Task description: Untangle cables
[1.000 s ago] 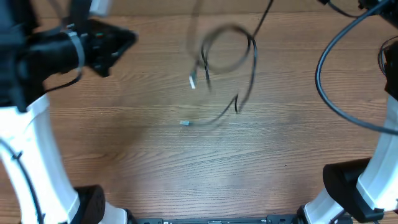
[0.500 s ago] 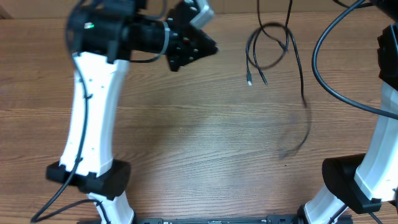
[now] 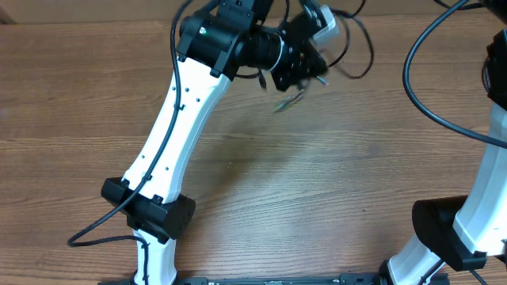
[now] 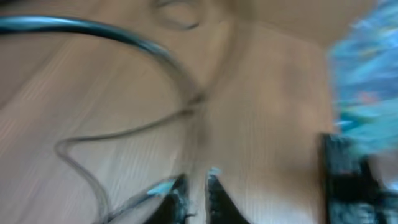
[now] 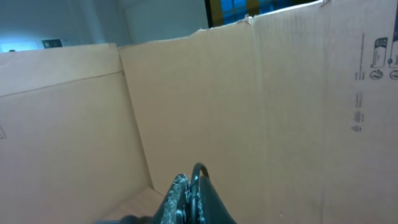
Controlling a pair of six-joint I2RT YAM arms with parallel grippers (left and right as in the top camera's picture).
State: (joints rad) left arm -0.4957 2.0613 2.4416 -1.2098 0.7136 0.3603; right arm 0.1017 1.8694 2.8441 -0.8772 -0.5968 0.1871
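**Grasping step.** The left tool [image 4: 196,182], jaws almost closed, is set among the cables [image 3: 368,55] near the far edge of the counter [image 3: 317,198]. Blur leaves any grip unconfirmed. The right tool [image 5: 189,180] is closed on a black cable and raised. Next, one strand should be pinched and drawn apart.

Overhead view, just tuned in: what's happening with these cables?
The left arm is stretched across the table to its far side, where the thin black cables hang in the air in a loose loop. The left gripper sits right at them, jaws all but shut. Blur hides whether a strand is pinched. The right gripper is shut, facing a cardboard wall. Nothing looks untangled yet.
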